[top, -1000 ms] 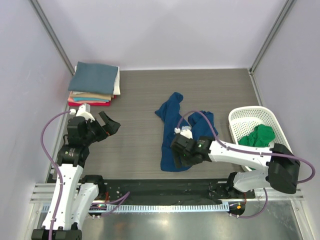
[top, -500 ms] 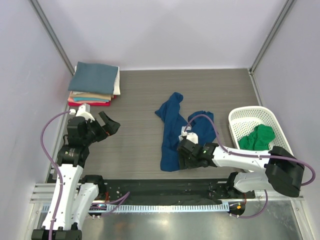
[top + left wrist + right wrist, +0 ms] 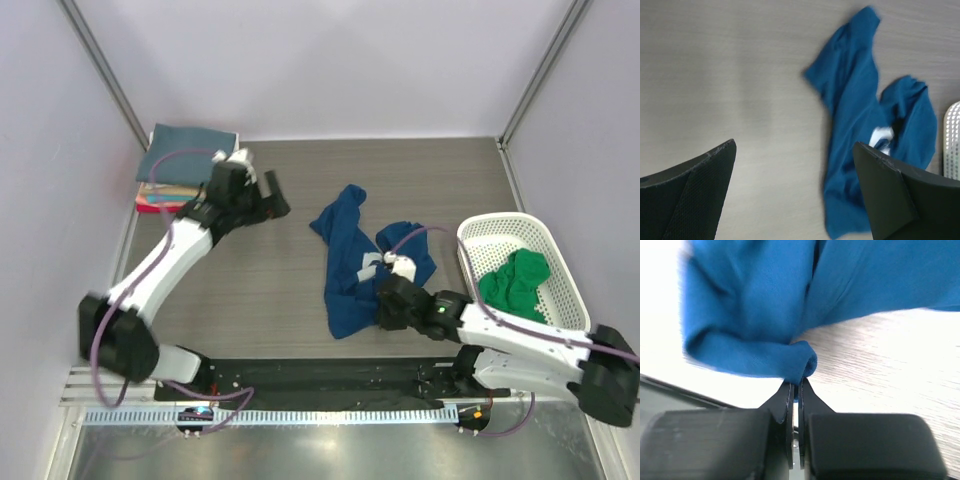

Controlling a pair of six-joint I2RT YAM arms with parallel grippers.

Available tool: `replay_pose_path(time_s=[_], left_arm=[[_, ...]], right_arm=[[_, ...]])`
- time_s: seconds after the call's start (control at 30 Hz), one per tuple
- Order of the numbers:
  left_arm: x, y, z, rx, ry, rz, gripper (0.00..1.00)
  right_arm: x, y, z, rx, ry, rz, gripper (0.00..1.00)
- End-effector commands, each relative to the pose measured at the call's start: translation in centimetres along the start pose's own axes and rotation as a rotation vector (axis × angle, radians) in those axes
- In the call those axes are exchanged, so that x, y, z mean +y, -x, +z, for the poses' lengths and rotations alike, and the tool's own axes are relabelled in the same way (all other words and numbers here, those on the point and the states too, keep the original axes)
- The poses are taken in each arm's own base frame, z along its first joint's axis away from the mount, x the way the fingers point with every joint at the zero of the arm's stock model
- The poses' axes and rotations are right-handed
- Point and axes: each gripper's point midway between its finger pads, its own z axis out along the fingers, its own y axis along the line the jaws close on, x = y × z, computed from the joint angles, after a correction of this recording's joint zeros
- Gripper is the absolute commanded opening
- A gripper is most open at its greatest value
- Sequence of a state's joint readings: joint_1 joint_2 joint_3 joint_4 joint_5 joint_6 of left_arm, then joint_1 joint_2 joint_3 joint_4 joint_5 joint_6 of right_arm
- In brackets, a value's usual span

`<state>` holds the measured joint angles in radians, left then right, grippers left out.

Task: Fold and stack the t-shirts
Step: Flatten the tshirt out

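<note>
A crumpled navy blue t-shirt (image 3: 348, 262) lies mid-table, a bit of white print showing in its folds; the left wrist view has it (image 3: 855, 120) right of centre. My right gripper (image 3: 380, 312) is at its near edge, shut on a bunched fold of the blue cloth (image 3: 790, 305), with the fingertips (image 3: 796, 386) pinching it. My left gripper (image 3: 271, 196) hovers open over bare table left of the shirt, nothing between its fingers (image 3: 700, 180). A stack of folded t-shirts (image 3: 180, 160) sits at the back left. A bright green t-shirt (image 3: 515, 280) lies in the basket.
The white mesh basket (image 3: 500, 222) stands at the right, close to my right arm; its edge (image 3: 952, 140) shows in the left wrist view. Grey walls close in the table on three sides. The left arm partly covers the stack's near side.
My left arm swung from the near left up towards the stack and the shirt, still open. My right gripper slid to the shirt's near edge and closed on the cloth.
</note>
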<state>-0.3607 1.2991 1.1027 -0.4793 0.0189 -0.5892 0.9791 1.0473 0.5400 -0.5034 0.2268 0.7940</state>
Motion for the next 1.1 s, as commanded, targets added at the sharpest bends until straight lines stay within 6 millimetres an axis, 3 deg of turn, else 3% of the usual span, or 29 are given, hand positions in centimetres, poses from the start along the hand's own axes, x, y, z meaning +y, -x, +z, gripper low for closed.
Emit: replay_pose_path(time_s=[0.0, 0.07, 0.13, 0.2, 0.23, 0.27, 0.3, 0.33, 0.37, 0.47, 0.57, 0.6, 0.67, 0.7, 1.07], left_arm=[[-6.3, 5.1, 5.5, -0.076, -0.07, 0.108, 1.0], [-8.6, 6.4, 8.0, -0.072, -0.102, 0.133, 1.0], [-11.1, 7.5, 12.3, -0.057, -0.143, 0.178, 1.0], [-12.6, 7.0, 15.5, -0.028, -0.181, 0.213, 0.99], [-12.2, 5.2, 19.3, 0.02, -0.17, 0.228, 0.99], [-14.2, 7.0, 19.8, -0.026, -0.21, 0.257, 0.99], [-14.8, 7.1, 21.0, -0.029, -0.221, 0.264, 0.99], [-13.5, 4.4, 25.0, 0.03, -0.2, 0.267, 0.99], [-15.5, 6.4, 25.1, -0.017, -0.246, 0.265, 0.99], [-16.5, 3.9, 29.0, 0.033, -0.295, 0.267, 0.95], [-17.5, 2.1, 29.8, 0.05, -0.316, 0.298, 0.91], [-16.7, 0.8, 30.2, 0.073, -0.298, 0.322, 0.9], [-17.6, 1.1, 29.4, 0.029, -0.295, 0.361, 0.91], [-16.7, -0.5, 29.8, 0.061, -0.278, 0.376, 0.91], [-15.9, -3.5, 29.3, 0.096, -0.199, 0.53, 0.85]], right_arm=[[-0.8, 3.2, -2.3, -0.183, -0.003, 0.13, 0.01], [-0.7, 3.8, -3.3, -0.22, 0.029, 0.16, 0.01], [-0.4, 3.9, -3.6, -0.221, 0.052, 0.169, 0.01], [0.0, 3.9, -3.8, -0.21, 0.063, 0.166, 0.01], [0.3, 3.7, -3.8, -0.194, 0.078, 0.162, 0.01], [0.4, 3.6, -3.8, -0.188, 0.079, 0.162, 0.01], [0.5, 3.6, -3.9, -0.183, 0.084, 0.163, 0.01], [0.7, 3.4, -3.9, -0.174, 0.094, 0.161, 0.01], [0.7, 3.4, -4.0, -0.172, 0.096, 0.16, 0.01], [0.5, 3.4, -4.4, -0.174, 0.098, 0.161, 0.01], [-0.1, 3.4, -4.7, -0.183, 0.078, 0.16, 0.01], [-0.3, 3.4, -4.8, -0.186, 0.071, 0.161, 0.01], [-0.6, 3.3, -4.7, -0.184, 0.059, 0.158, 0.01], [-0.7, 3.1, -4.6, -0.178, 0.056, 0.156, 0.01], [-1.0, 2.5, -3.9, -0.15, 0.025, 0.143, 0.01]])
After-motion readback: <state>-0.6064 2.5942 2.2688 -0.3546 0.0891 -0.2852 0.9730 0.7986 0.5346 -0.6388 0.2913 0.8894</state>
